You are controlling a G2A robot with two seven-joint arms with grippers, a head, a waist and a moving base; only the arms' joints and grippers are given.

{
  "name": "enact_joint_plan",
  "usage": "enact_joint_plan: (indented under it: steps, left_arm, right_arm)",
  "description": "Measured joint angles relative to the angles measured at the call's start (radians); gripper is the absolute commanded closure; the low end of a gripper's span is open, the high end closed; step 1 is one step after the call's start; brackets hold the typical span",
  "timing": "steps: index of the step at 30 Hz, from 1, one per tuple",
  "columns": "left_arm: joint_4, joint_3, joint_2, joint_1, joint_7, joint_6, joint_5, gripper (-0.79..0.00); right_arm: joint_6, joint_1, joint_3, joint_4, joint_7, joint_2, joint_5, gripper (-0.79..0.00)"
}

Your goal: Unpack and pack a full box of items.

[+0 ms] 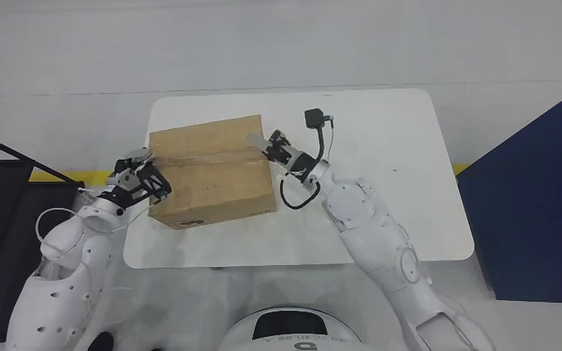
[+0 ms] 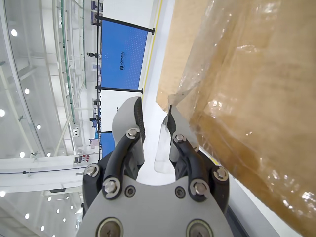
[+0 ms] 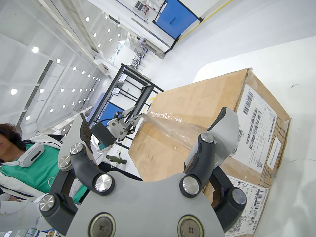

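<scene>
A brown cardboard box (image 1: 211,175) lies shut on the white table (image 1: 386,175), left of centre, with clear tape (image 3: 167,124) along its top seam and printed labels (image 3: 259,134) on one end. My left gripper (image 1: 143,173) is at the box's left end, open by a small gap (image 2: 154,118), and one finger (image 2: 170,122) touches a loose tape end (image 2: 184,89) at the box's corner. My right gripper (image 1: 266,143) is at the box's right top edge, open wide (image 3: 154,122), with one finger (image 3: 226,118) over the box top.
Bare table surface stretches right of the box to the rounded edge (image 1: 457,175), with a narrower strip in front of the box. A black metal frame (image 1: 26,162) stands off the table's left side. A dark blue panel (image 1: 527,202) stands to the right.
</scene>
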Motion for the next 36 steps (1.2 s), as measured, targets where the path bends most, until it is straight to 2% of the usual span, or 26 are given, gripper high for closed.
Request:
enact_joint_plan:
  steps: [3, 5, 6, 7, 9, 10, 11, 16, 19, 23, 26, 29, 31, 36]
  left_arm:
    - [0.006, 0.007, -0.001, 0.003, -0.003, 0.025, 0.038, -0.36]
    - [0.01, 0.008, -0.003, 0.007, -0.008, 0.046, 0.054, -0.422]
    - [0.011, 0.006, -0.004, 0.01, -0.009, 0.056, 0.057, -0.517]
    - [0.011, 0.004, -0.005, 0.014, -0.01, 0.066, 0.058, -0.579]
    - [0.011, -0.004, -0.006, 0.024, -0.007, 0.084, 0.052, -0.613]
    - [0.01, -0.009, -0.007, 0.029, -0.004, 0.09, 0.044, -0.656]
    - [0.009, -0.017, -0.008, 0.035, 0.001, 0.097, 0.029, -0.773]
    - [0.012, -0.074, -0.015, 0.056, 0.041, 0.097, -0.129, -0.785]
    - [0.041, -0.13, -0.019, 0.066, 0.089, 0.063, -0.289, -0.785]
    - [0.141, -0.223, -0.022, 0.056, 0.181, -0.024, -0.559, -0.785]
    - [0.243, -0.261, -0.022, 0.026, 0.195, -0.041, -0.642, -0.785]
    - [0.318, -0.257, -0.021, -0.005, 0.201, -0.067, -0.662, -0.785]
    - [0.342, -0.248, -0.021, -0.01, 0.225, -0.141, -0.709, -0.785]
    - [0.399, -0.256, -0.009, -0.037, 0.25, -0.457, -0.849, -0.785]
  right_arm:
    - [0.022, 0.029, -0.01, 0.031, 0.033, -0.003, 0.028, -0.785]
    - [0.03, 0.046, -0.021, 0.049, 0.054, -0.005, 0.038, -0.785]
    - [0.035, 0.052, -0.025, 0.055, 0.062, -0.006, 0.041, -0.785]
    - [0.038, 0.058, -0.028, 0.061, 0.067, -0.007, 0.043, -0.785]
    - [0.043, 0.068, -0.034, 0.07, 0.071, -0.009, 0.048, -0.785]
    - [0.044, 0.071, -0.036, 0.072, 0.071, -0.009, 0.05, -0.785]
    - [0.044, 0.073, -0.037, 0.075, 0.069, -0.01, 0.051, -0.785]
    - [0.055, 0.086, -0.048, 0.084, 0.074, -0.012, 0.061, -0.785]
    - [0.068, 0.097, -0.056, 0.095, 0.082, -0.015, 0.07, -0.785]
    - [0.076, 0.109, -0.064, 0.105, 0.09, -0.017, 0.081, -0.785]
    - [0.084, 0.118, -0.07, 0.108, 0.097, -0.019, 0.083, -0.785]
    - [0.096, 0.13, -0.076, 0.11, 0.104, -0.02, 0.084, -0.785]
    - [0.101, 0.135, -0.079, 0.111, 0.104, -0.022, 0.085, -0.785]
    - [0.11, 0.146, -0.085, 0.115, 0.1, -0.024, 0.086, -0.785]
